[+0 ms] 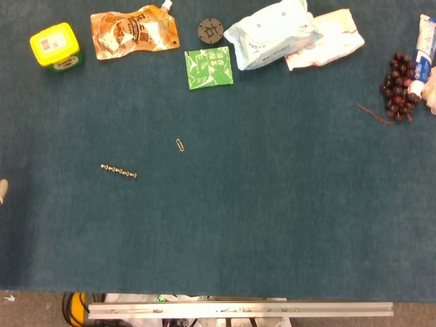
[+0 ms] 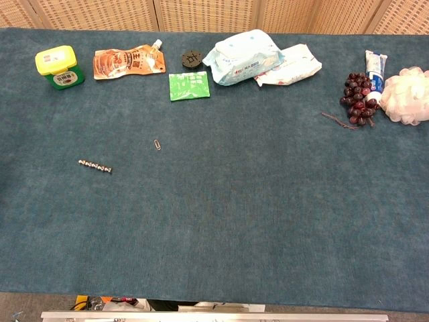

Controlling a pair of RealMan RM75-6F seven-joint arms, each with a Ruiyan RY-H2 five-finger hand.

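Barely a tip, seemingly the left hand, shows; fingers' state untellable. Bead chain lies nearest, loose on the worktop, within reach.

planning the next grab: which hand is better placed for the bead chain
Probably left: the bead chain lies left of centre, and a pale tip, seemingly the left hand, shows at that edge. No right hand shows.
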